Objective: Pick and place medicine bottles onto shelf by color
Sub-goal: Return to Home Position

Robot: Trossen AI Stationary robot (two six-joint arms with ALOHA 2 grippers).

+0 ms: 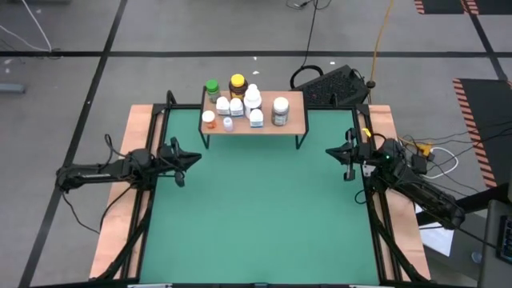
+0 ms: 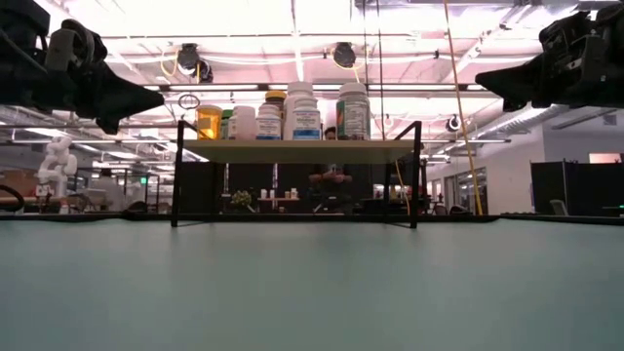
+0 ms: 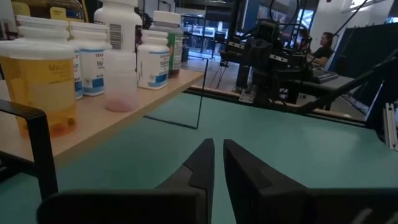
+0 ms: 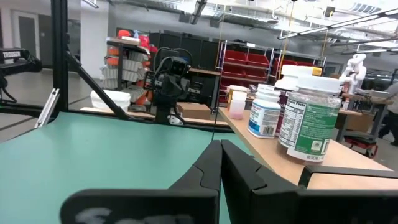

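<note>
Several medicine bottles stand upright on the shelf (image 1: 294, 120), a light-wood board on thin black legs at the far middle of the green mat. Among them are a green-capped bottle (image 1: 212, 86), an amber bottle with a yellow cap (image 1: 237, 83), an orange-capped one (image 1: 209, 118), white ones (image 1: 253, 98) and a larger greyish bottle with a white lid (image 1: 280, 110). My left gripper (image 1: 195, 158) is shut and empty above the mat's left side. My right gripper (image 1: 330, 150) is shut and empty above the mat's right side. Both are clear of the shelf.
A black frame (image 1: 136, 152) borders the green mat (image 1: 256, 208). A black box (image 1: 334, 84) and cables lie behind the shelf. In the low view a person (image 2: 330, 180) sits far behind the table. The mat's near half lies open between the two grippers.
</note>
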